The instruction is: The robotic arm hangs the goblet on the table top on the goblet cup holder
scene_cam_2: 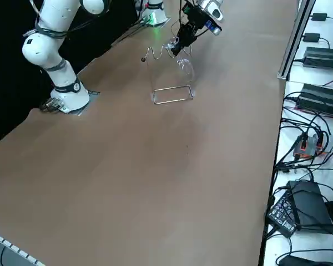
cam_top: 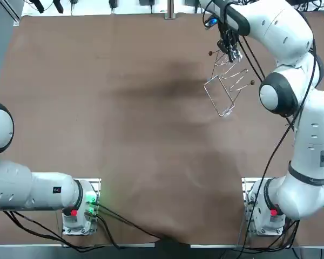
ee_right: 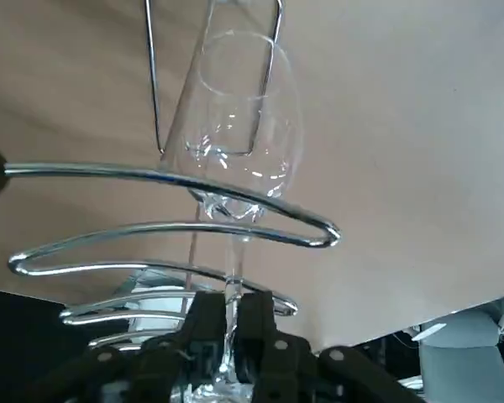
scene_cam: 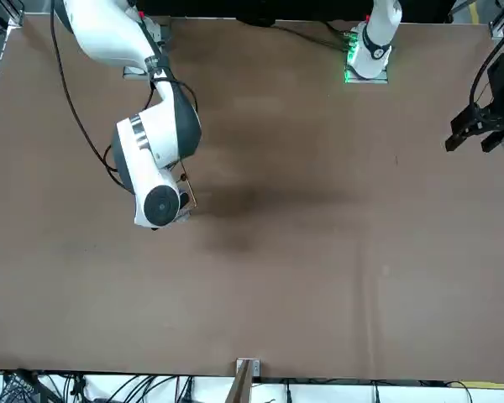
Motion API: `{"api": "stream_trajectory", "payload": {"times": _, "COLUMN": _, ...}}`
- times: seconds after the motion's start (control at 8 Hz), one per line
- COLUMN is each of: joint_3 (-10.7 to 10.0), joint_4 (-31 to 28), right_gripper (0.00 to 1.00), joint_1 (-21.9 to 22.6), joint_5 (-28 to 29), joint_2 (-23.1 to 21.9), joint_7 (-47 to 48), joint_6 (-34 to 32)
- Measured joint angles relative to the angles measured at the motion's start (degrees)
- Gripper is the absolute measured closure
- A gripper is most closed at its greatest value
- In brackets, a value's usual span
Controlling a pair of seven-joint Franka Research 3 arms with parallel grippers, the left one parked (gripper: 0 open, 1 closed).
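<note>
While the right arm reaches over the far right of the table (cam_top: 124, 135), its right gripper (ee_right: 229, 336) clamps the goblet (ee_right: 235, 143) by the stem.
Bent at the elbow, the white arm points its wrist down above the holder (ee_right: 176, 231). The clear glass bowl hangs upside down beyond the black fingers (ee_right: 203, 323), below the wavy loops. The holder is bright bent wire with dark ball tips and a rectangular base.
</note>
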Motion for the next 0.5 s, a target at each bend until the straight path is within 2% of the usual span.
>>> {"api": "stream_trajectory", "payload": {"times": 0.5, "joint_3": 0.0, "joint_4": 0.0, "right_gripper": 0.90, "joint_1": 0.7, "joint_5": 0.0, "joint_2": 0.5, "joint_7": 0.1, "joint_6": 0.5}}
